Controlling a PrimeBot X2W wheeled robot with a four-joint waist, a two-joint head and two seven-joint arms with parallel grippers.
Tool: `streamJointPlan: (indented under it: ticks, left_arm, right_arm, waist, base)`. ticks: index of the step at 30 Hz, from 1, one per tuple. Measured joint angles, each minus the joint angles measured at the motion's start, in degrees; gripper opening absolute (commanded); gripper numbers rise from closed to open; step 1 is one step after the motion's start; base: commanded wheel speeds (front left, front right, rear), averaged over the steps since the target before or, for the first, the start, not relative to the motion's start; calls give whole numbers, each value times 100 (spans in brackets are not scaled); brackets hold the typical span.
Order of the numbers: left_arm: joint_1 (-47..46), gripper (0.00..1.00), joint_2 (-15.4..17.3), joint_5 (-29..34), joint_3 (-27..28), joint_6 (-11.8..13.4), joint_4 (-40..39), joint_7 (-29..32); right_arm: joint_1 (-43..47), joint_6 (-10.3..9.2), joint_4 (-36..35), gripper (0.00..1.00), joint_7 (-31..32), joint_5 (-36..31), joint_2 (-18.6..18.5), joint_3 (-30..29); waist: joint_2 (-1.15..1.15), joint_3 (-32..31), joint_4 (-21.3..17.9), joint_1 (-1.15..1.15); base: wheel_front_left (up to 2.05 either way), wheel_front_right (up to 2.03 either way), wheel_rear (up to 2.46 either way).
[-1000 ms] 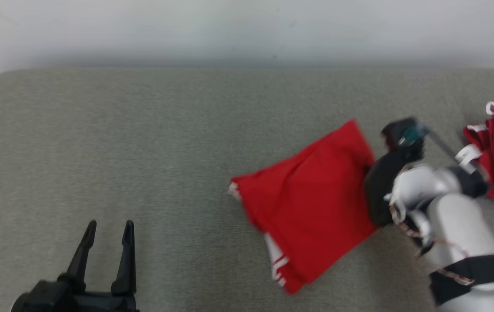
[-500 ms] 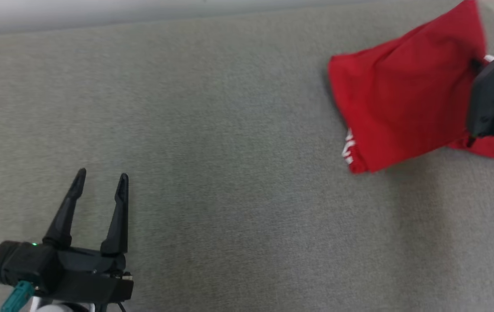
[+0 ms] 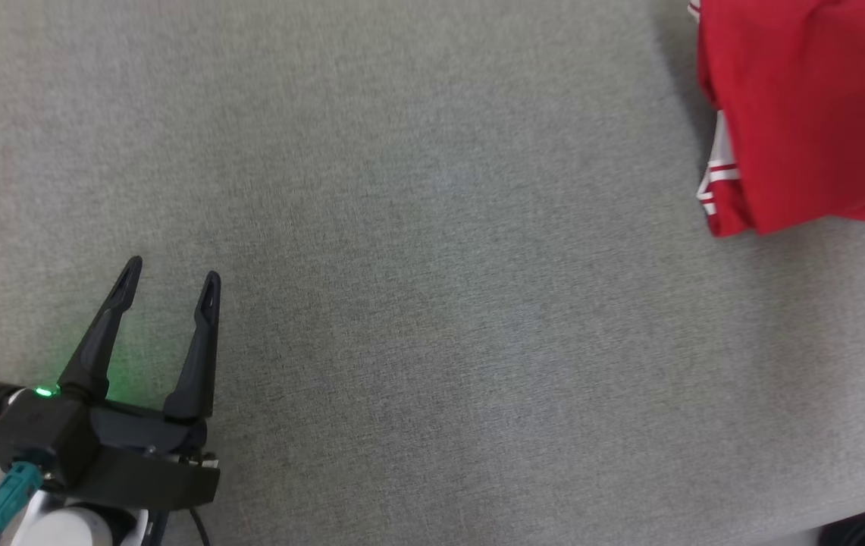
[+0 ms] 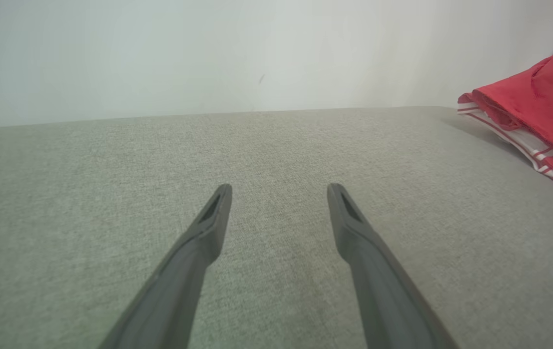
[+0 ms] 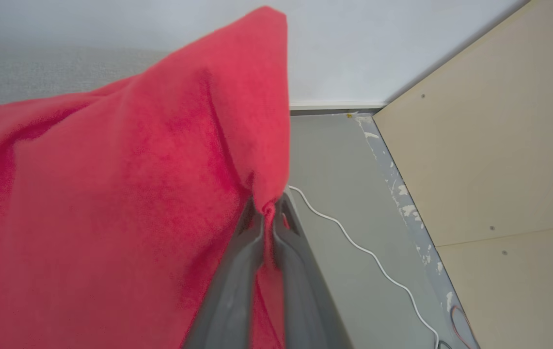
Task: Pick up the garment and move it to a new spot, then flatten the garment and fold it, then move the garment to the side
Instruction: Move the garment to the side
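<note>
The garment (image 3: 811,114) is a folded red cloth with white stripes along one edge, at the upper right of the head view on the grey padded table (image 3: 432,265). In the right wrist view my right gripper (image 5: 267,209) is shut on a pinched edge of the garment (image 5: 111,203), which drapes to the left of the fingers. My left gripper (image 3: 169,280) rests at the lower left of the head view, open, with nothing between its fingers. From the left wrist, the left gripper (image 4: 280,191) points over bare table, with the garment (image 4: 538,121) far off to the right.
A pale wall (image 4: 208,53) rises behind the table. Past the table's edge in the right wrist view lie a grey floor (image 5: 344,194) with a white cable (image 5: 354,242) and a beige board (image 5: 489,160). A dark object (image 3: 864,531) sits at the head view's bottom right corner.
The head camera has swung, so the garment now sits at the upper right and the right arm has left the picture. The left gripper stays open but has moved and come lower.
</note>
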Motion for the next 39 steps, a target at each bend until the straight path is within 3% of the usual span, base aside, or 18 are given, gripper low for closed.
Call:
streamJointPlan:
  ticks: [8, 9, 10, 16, 20, 27, 32, 39]
  left_arm:
    - [-129, 100, 107, 34, -93, -32, -183, 136]
    - [-155, 100, 108, 38, -114, -40, -185, 136]
    - [-184, 100, 107, 40, -143, -40, -183, 143]
    - [-183, 100, 134, 80, -198, -13, -80, 81]
    - [-133, 100, 96, 89, -280, -20, 81, -71]
    - [294, 100, -177, -145, -232, 92, 448, -346]
    - [671, 100, -357, -330, -110, 186, 827, -477]
    - [1101, 100, -598, -487, 163, 265, 1121, -554]
  right_arm:
    - [-220, 0, 1062, 0, -1139, -801, 10, -219]
    - [-241, 0, 1148, 40, -1359, -889, -7, -185]
    - [-316, 0, 1328, 100, -1727, -958, -13, -167]
    - [-357, 0, 1731, 100, -2172, -1211, 103, -121]
    - [-172, 0, 1642, 100, -2365, -1101, 356, -137]
    - [919, 0, 720, 100, -3120, -536, 748, 123]
    - [2109, 0, -109, 100, -3565, -79, 1329, 303]
    - [3423, 0, -445, 100, -4286, 447, 1789, 641]
  waist:
    - [0, 402, 95, 0]
    - [0, 425, 122, 0]
    - [-1, 443, 176, -1]
    - [-1, 291, 195, -1]
    - [-1, 40, 190, -1]
    - [-1, -637, 234, -2]
    - [-2, -1236, 306, -3]
    - [-3, -2074, 511, -3]
  base:
    - [0, 0, 0]
    - [0, 0, 0]
    - [0, 0, 0]
    - [0, 0, 0]
    - [0, 0, 0]
    - [0, 0, 0]
    - [0, 0, 0]
    - [0, 0, 0]
